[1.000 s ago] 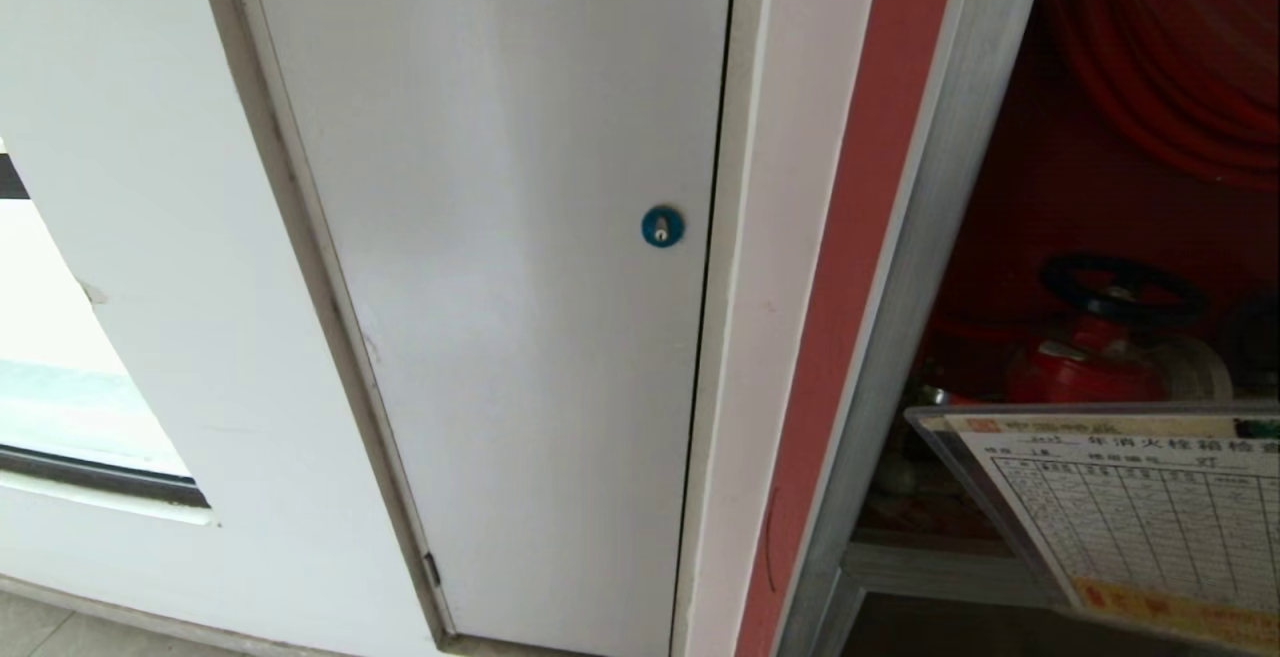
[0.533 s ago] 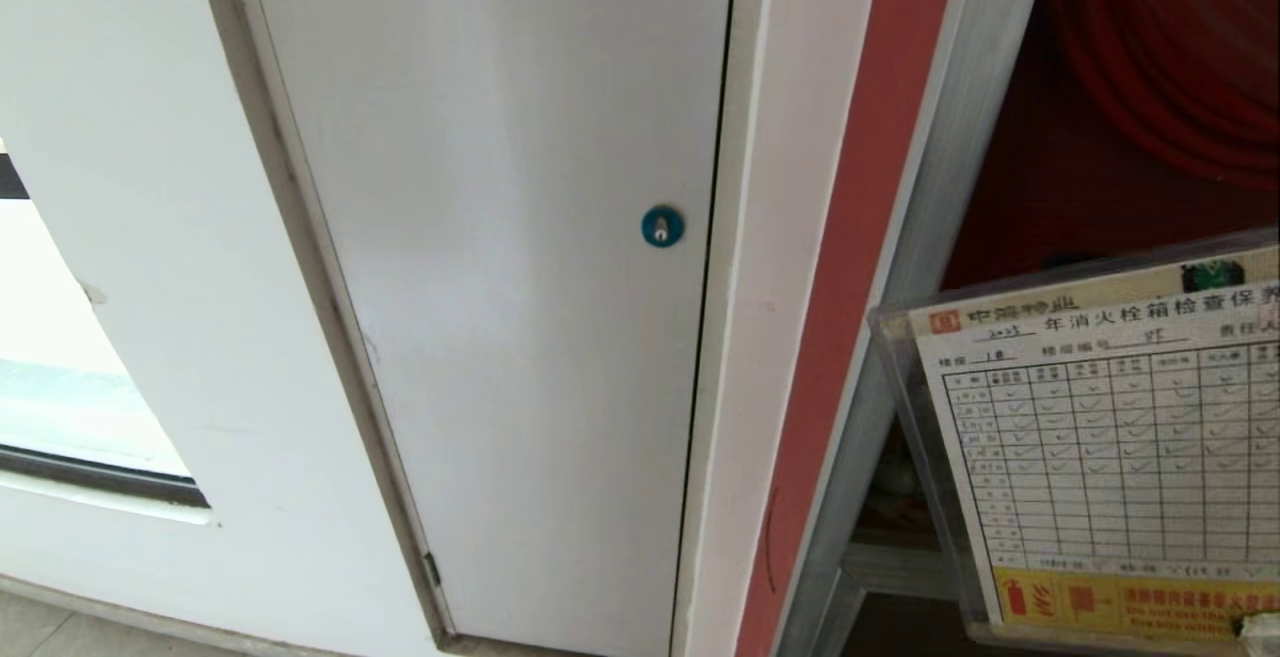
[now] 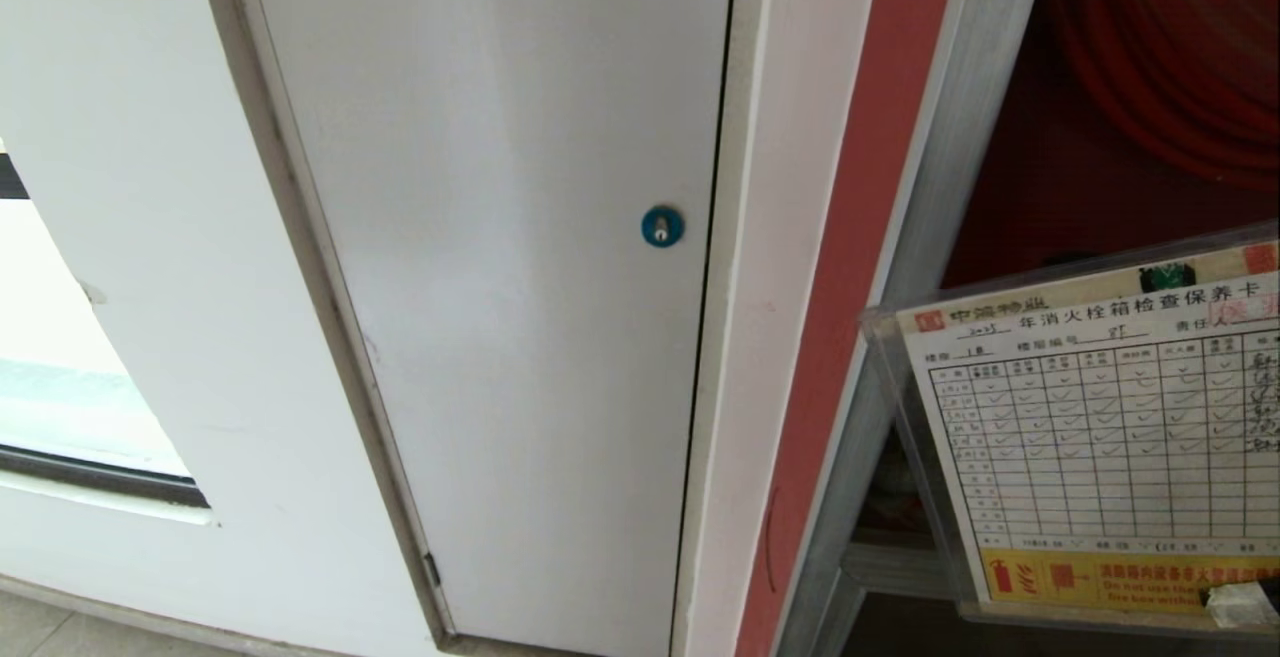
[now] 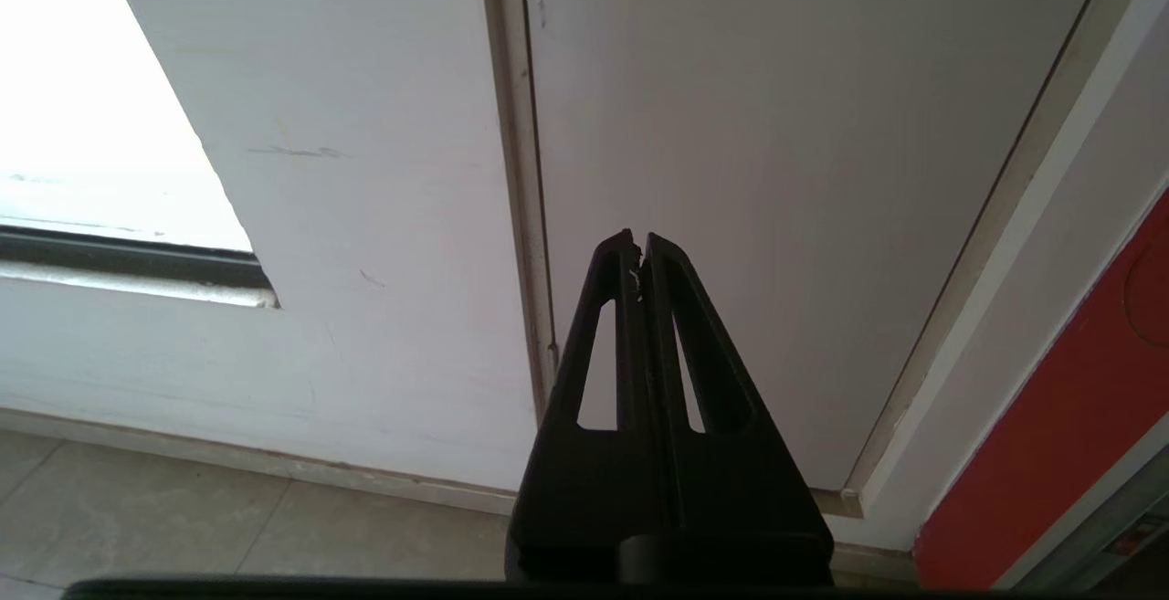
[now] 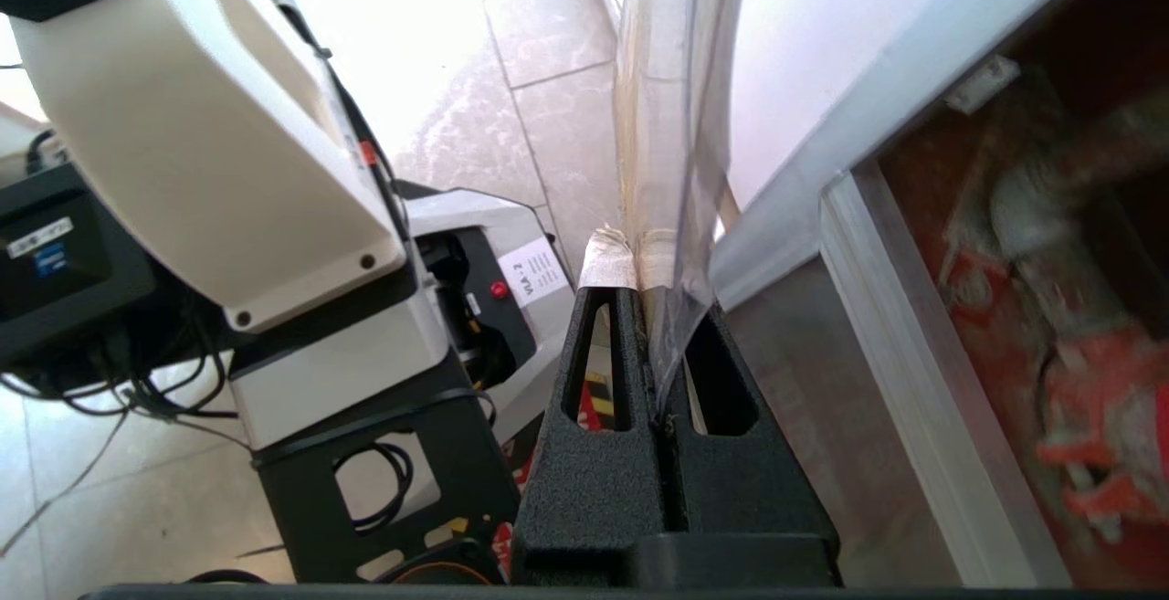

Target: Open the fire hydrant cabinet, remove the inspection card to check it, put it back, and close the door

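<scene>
The right claw (image 5: pixel 643 257) is pinched shut on the bottom edge of the card (image 3: pixel 1100 427), which stands above it before the open cabinet (image 3: pixel 1100 167) (left claw (image 4: pixel 638 248) shut, idle). Hold it flat and steady, facing the head camera.

Bright daylight, overexposed window glare

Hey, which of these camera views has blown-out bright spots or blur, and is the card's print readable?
Head view: the window at the left edge is blown out to white, but the white gridded inspection card in its clear sleeve is sharp, its rows legible. Left wrist view: the window area at the edge is washed out to white. Right wrist view: the tiled floor glares bright, and the red valve inside the silver-framed fire hydrant cabinet is blurred.
</scene>
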Available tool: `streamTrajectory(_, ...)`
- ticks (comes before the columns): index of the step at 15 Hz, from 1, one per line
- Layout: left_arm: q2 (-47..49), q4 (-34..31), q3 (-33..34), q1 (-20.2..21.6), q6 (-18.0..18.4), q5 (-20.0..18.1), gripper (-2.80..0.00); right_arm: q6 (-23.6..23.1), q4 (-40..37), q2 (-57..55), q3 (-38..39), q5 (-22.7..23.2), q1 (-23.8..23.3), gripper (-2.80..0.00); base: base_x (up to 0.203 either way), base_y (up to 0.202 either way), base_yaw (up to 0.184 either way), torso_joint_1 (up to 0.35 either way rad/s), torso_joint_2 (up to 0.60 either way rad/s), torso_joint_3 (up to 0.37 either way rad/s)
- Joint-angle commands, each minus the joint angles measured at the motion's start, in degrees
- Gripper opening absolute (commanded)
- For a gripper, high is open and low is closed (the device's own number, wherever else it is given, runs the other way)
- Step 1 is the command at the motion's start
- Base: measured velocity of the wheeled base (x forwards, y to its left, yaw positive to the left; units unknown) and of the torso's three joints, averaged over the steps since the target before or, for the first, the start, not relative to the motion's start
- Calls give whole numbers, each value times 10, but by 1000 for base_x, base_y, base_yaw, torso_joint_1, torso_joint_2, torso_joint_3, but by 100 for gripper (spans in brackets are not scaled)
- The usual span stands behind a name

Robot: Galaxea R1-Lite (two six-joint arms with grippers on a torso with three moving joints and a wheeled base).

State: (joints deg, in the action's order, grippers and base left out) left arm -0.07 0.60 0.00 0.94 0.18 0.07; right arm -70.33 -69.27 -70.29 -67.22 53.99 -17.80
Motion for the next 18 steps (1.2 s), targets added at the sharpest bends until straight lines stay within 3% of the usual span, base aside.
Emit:
streamTrajectory(1,0,0,3,1,0,0,-280,-5,-4,5,5,2,-14,-280,0,0,0,0,0,0)
streamTrajectory(7,1,0,3,0,0,0,-280,-4,-2,38,33,-7,-16,-280,0,0,0,0,0,0)
streamTrajectory(10,0,0,3,0,0,0,-280,28,70,67,83,-11,-14,-280,0,0,0,0,0,0)
streamTrajectory(12,1,0,3,0,0,0,-280,103,115,82,102,-11,9,-280,0,0,0,0,0,0)
streamTrajectory(14,0,0,3,0,0,0,-280,233,163,98,108,-13,52,-280,0,0,0,0,0,0)
streamTrajectory(16,0,0,3,0,0,0,-280,375,233,123,114,-31,129,-280,0,0,0,0,0,0)
streamTrajectory(18,0,0,3,0,0,0,-280,486,291,140,120,-52,199,-280,0,0,0,0,0,0)
